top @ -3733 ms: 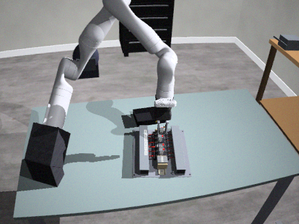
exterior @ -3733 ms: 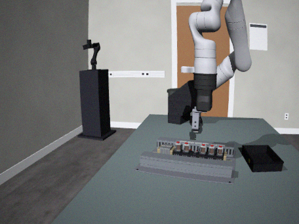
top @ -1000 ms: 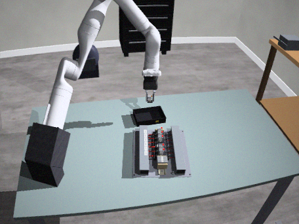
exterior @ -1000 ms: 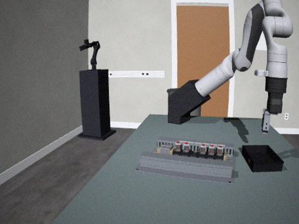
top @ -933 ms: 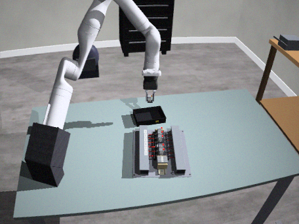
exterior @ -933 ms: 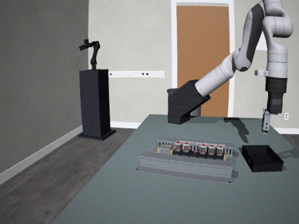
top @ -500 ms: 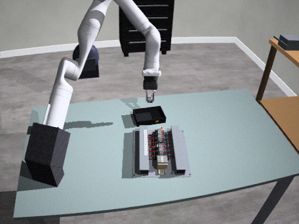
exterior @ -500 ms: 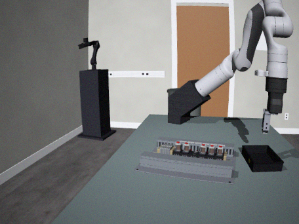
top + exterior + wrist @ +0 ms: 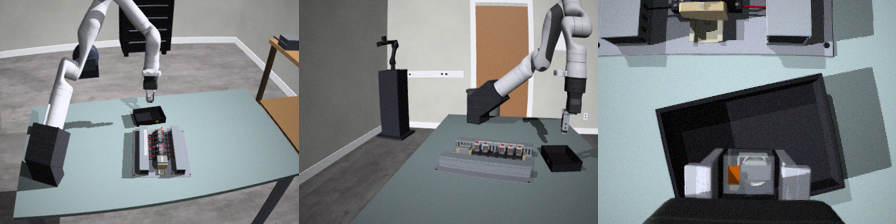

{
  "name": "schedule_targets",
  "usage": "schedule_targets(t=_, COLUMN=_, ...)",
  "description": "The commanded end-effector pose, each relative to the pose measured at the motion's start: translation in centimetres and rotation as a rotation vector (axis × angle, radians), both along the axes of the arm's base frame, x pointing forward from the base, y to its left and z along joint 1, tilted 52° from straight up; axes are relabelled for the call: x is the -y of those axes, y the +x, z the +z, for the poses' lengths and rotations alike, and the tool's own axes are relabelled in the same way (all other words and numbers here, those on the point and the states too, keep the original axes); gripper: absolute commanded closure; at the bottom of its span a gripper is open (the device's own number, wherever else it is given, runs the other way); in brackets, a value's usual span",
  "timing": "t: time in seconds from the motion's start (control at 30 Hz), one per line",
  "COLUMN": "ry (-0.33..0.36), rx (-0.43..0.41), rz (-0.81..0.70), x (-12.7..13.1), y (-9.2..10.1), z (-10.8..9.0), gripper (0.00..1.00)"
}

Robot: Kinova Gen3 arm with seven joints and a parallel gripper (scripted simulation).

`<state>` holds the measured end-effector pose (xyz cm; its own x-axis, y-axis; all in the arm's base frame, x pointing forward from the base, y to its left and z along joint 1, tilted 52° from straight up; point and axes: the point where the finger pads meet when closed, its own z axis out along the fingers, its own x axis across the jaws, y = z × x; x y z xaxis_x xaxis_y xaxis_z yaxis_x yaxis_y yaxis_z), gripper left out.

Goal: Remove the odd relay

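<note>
The wrist view is the one that settles the grip: the gripper (image 9: 149, 99) (image 9: 564, 131) (image 9: 749, 166) is clamped on the odd relay (image 9: 149, 97) (image 9: 757, 172), a clear-bodied one with an orange patch showing. From the exterior you basically just get the side of a finger, and up top the relay is only a little blob between the fingertips.

The exterior view pays off on the panel (image 9: 187, 166) (image 9: 486, 168) (image 9: 748, 49) though: five red-button relays (image 9: 160, 147) (image 9: 511, 150) in the row, with a gap after the second one counting from the terminal-block end. They look upright and evenly seated to me, but it's grainy, so a slight lean could slip past. Panel looks flat on the table (image 9: 229, 137) (image 9: 414, 183) (image 9: 628, 90).

The black parts tray (image 9: 149, 116) (image 9: 561, 159) (image 9: 773, 125) sits near the panel's short end, slightly skewed to it, with a strip of tabletop between. Relay's up in the air, well above the rim, and in the wrist view it overlaps the tray on the side away from the panel. Both fingertips look apart from the walls.

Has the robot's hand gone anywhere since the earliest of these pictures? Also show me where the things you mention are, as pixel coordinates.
Yes. The hand (image 9: 150, 98) (image 9: 564, 129) (image 9: 749, 166) was above the relay panel (image 9: 185, 167) (image 9: 486, 168) (image 9: 743, 49); now it is up beyond the black tray's (image 9: 164, 117) (image 9: 565, 169) (image 9: 740, 92) far side in the top view.
</note>
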<state>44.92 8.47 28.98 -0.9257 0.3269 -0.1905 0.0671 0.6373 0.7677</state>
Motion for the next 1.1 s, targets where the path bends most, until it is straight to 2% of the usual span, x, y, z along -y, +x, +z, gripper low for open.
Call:
schedule_targets(t=0.0, ry=0.000, rx=0.000, rz=-0.001, x=0.1, y=0.0, z=0.0, gripper=1.00)
schedule_targets(t=0.6, ry=0.000, rx=0.000, rz=-0.001, x=0.0, y=0.1, z=-0.1, gripper=1.00)
schedule_targets(t=1.07, ry=0.000, rx=0.001, rz=-0.001, x=-0.9, y=0.6, z=-0.9, gripper=1.00)
